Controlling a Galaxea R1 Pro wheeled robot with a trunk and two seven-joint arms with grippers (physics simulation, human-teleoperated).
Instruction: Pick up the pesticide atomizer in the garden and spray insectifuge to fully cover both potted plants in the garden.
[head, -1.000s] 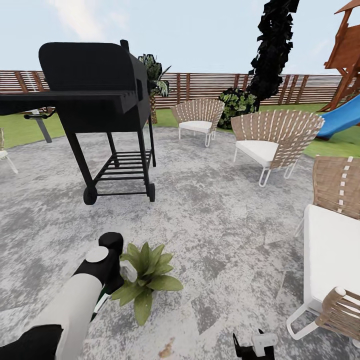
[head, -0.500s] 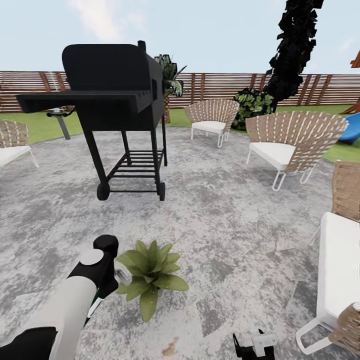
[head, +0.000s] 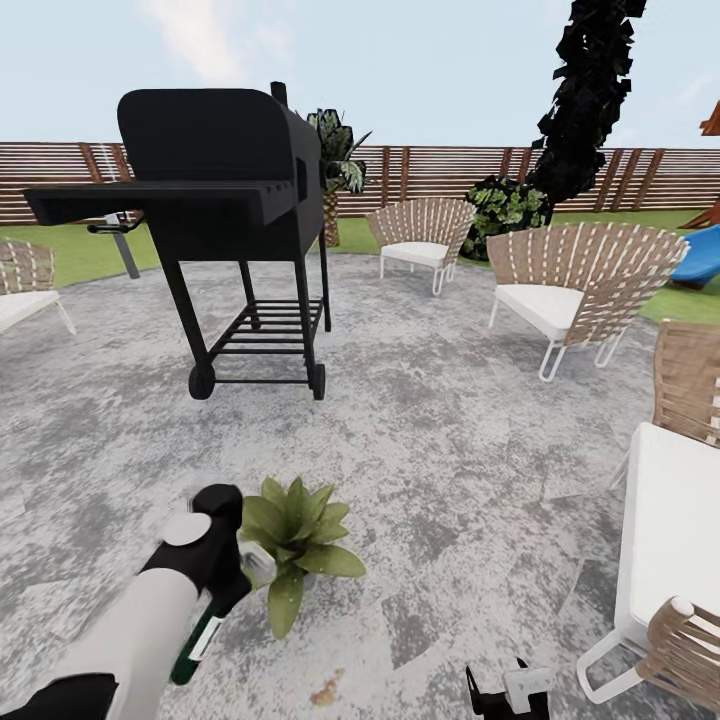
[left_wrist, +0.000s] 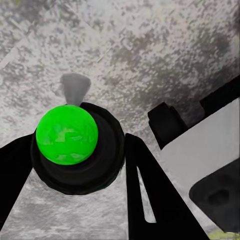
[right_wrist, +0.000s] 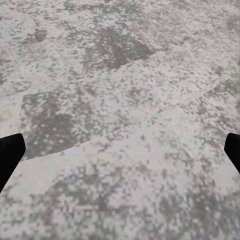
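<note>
Atomizer (left_wrist: 67, 142) sits clamped in left tool (left_wrist: 70, 160), just beside 1 potted plant (head: 295, 535).

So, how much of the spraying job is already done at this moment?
Picking up looks done: the left gripper has its jaws shut on the slim dark green atomizer bottle. In hand: it is held beside the small broad-leaved green potted plant on the grey paved patio. Spray is visible. Covering this plant and a second one is left.
</note>
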